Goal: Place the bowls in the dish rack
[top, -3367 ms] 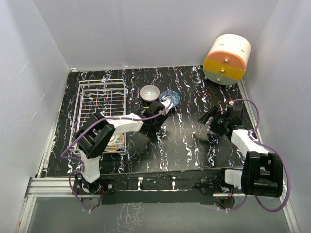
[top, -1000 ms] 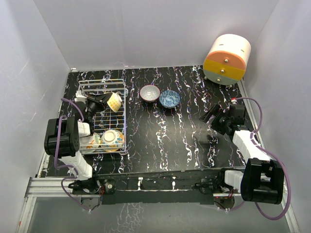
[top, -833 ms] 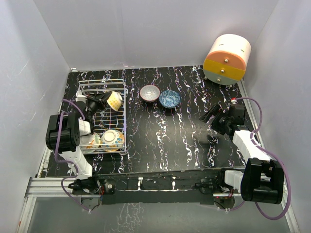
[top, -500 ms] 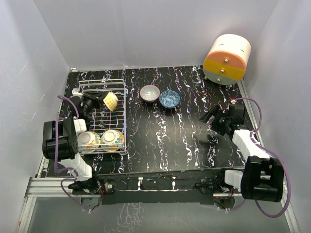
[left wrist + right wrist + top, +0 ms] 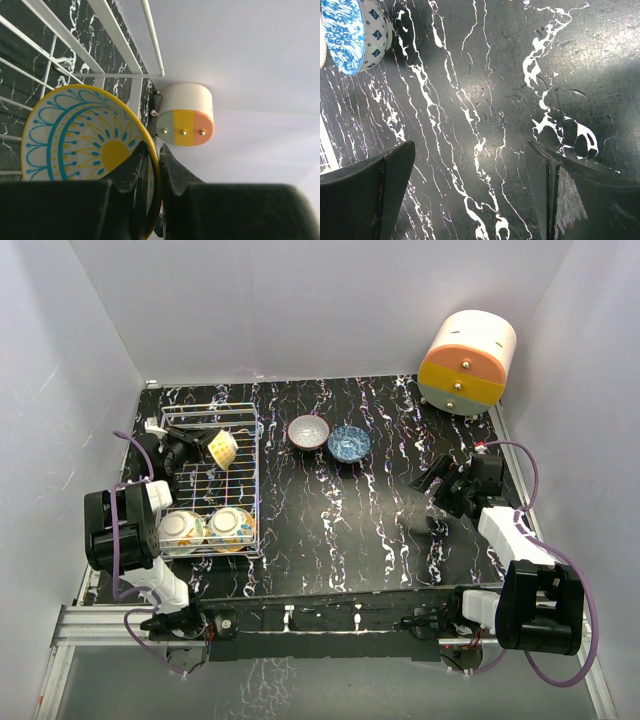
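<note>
Trying to work out where the small round ceramic bowl with the yellow rim and teal sun pattern [image 5: 85, 150] actually is. Is it in the white wire dish rack [image 5: 215, 490] yet? (OP)

Not quite, I'd say. In the overhead view it's tipped on edge over the rack's far end, upper left of the frame. Can't tell if it touches the wires. The left gripper [image 5: 152, 167] has it by the rim, one finger inside and one outside, clamped tight on the thin wall. (reply)

Why edge-on? (OP)

My guess is so it slots between the wires standing up instead of lying flat. Two pale patterned bowls [image 5: 180, 529] sit side by side at the rack's lower-left end, so the upper part is the free spot. (reply)

What's left to load? (OP)

A grey round bowl [image 5: 308, 431] and a blue patterned round bowl [image 5: 349, 443], right beside each other on the black white-veined table [image 5: 360, 530], top centre. The right gripper [image 5: 470, 150] hovers low over bare table at the right, fingers spread wide, holding nothing. It's probably just parked out of the way. The cream, orange and yellow drum [image 5: 467, 361] in the upper right corner isn't part of this. (reply)
</note>
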You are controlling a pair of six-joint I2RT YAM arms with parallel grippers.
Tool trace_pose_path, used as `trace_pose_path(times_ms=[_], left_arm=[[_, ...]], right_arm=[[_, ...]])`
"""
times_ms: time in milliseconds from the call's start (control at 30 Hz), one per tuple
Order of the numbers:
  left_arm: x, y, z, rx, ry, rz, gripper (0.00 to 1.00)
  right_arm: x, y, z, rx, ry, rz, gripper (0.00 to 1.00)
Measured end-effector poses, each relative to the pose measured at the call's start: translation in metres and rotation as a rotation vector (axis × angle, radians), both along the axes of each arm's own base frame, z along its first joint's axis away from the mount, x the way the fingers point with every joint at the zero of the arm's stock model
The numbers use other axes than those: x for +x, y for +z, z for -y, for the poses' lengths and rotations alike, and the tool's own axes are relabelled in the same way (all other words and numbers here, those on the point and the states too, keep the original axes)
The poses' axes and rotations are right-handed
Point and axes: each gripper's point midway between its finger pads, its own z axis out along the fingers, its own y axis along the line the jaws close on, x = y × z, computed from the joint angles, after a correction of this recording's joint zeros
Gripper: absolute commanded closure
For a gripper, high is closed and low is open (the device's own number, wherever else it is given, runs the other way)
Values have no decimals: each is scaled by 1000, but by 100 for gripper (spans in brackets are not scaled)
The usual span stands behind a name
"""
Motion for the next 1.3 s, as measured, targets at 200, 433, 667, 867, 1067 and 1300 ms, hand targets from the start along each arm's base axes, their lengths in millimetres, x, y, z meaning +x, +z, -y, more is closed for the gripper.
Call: trace_pose_path(times_ms=[200,433,667,867,1067,1300], left_arm=[[3,-3,1,-22,-12,-2,74],[3,-14,-2,19,-18,-48,68],[5,-19,-23,81,22,-61,65],[0,-24,-33,90,49,-102,69],[-10,-24,-34,112,60,-106,100],[-17,-22,-33,131,66,-90,100]], right_arm=[[0,0,0,0,0,2,6],[1,1,0,0,0,4,6],[1,0,0,0,0,4,6],[1,-1,0,3,-1,1,6],[2,0,0,3,-1,3,6],[2,-1,0,4,0,3,6]])
